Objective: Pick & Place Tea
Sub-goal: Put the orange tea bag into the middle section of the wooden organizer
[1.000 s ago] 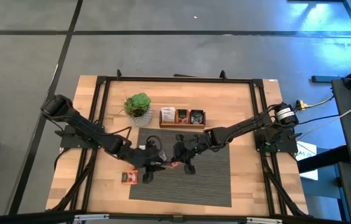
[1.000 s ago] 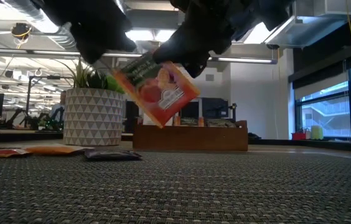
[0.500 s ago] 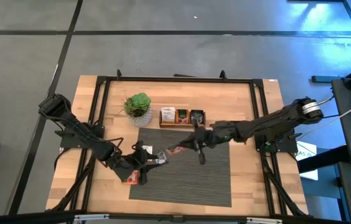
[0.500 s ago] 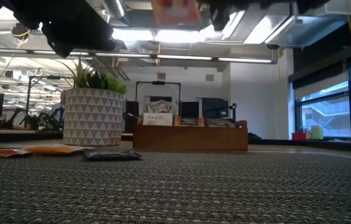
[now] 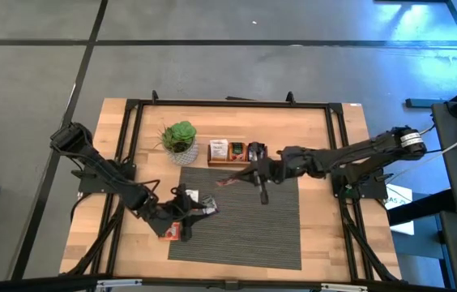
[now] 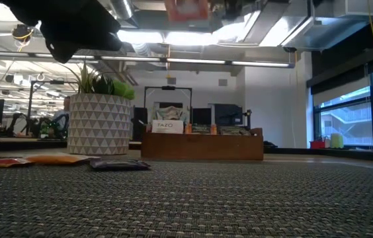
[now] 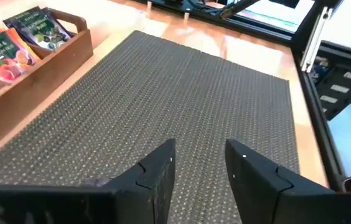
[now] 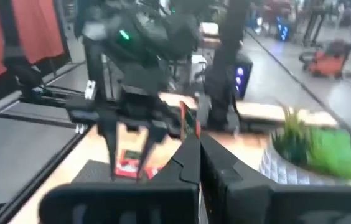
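- The wooden tray (image 5: 237, 152) sits at the far edge of the grey mat (image 5: 277, 235), with sachets already standing in its compartments. The risk I judge biggest is a miss: the carried sachet may land on the tray's rim or on top of the standing ones, then tip out onto the mat.
- The right gripper (image 5: 245, 174) hangs just before the tray, its jaws closed tight on an orange-red sachet (image 5: 227, 181) held by one thin edge. Such a light hold could let the sachet swing or slide out before it is over a compartment.
- The potted plant (image 5: 180, 139) stands just beside the tray; a wide approach from that side could brush its leaves.
- The left gripper (image 7: 197, 163) waits low over the mat's left part with its fingers partly open and nothing between them. It is near loose sachets (image 5: 169, 231) at the mat's left edge and could nudge them if it drops.
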